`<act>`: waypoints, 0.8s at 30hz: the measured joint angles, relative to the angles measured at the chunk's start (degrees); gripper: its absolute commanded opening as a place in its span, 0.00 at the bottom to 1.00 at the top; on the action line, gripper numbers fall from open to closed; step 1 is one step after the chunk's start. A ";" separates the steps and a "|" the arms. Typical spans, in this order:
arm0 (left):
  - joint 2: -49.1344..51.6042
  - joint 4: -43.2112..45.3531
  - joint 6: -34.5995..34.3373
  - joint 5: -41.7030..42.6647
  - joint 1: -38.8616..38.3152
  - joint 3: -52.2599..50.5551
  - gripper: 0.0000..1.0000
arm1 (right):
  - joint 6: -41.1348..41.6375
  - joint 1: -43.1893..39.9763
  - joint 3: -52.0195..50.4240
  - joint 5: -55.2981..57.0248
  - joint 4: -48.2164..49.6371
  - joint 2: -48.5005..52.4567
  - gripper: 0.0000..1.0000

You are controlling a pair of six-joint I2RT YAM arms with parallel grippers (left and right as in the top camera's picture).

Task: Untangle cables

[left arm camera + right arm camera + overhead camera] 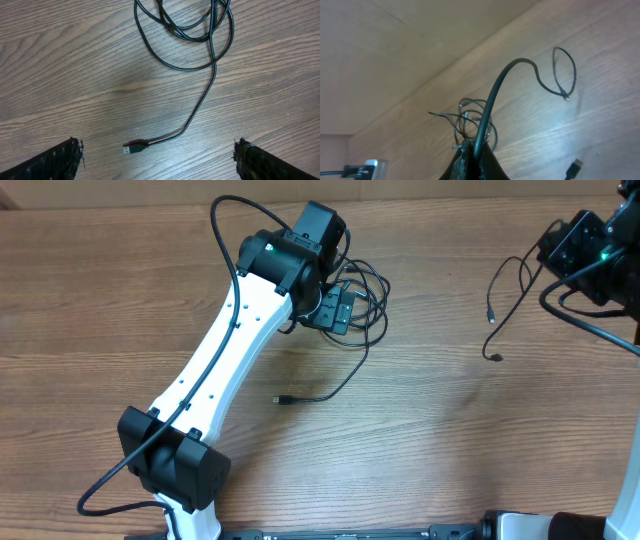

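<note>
Two hands: left hand (160,161) hangs wide open, gripping nothing, over the bunched cables (214,70) on the table (75,75), right hand (475,150) clamped tight on one loose strand (502,77).

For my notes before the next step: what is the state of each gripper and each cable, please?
left gripper: open, holding nothing.
right gripper: shut on the single cable.
cable bunch: looped together, ungripped.
single cable: gripped, apart from the cable bunch.
</note>
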 measured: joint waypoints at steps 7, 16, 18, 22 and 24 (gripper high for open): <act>0.00 -0.02 0.00 0.00 0.00 0.00 1.00 | 0.00 0.02 0.00 -5.79 10.10 0.00 0.04; 0.00 0.00 0.00 0.00 0.00 0.00 0.99 | 3.65 0.02 -0.04 -15.23 32.02 0.15 0.04; 0.00 -0.02 0.00 0.00 0.00 0.00 1.00 | 5.18 0.02 -0.04 -17.33 37.92 0.31 0.04; 0.00 -0.02 0.00 0.00 0.00 0.00 1.00 | 6.97 0.02 0.17 -21.14 46.64 1.46 0.04; 0.00 -0.02 0.00 0.02 0.00 0.00 1.00 | 7.34 0.02 0.33 -21.18 46.01 2.54 0.04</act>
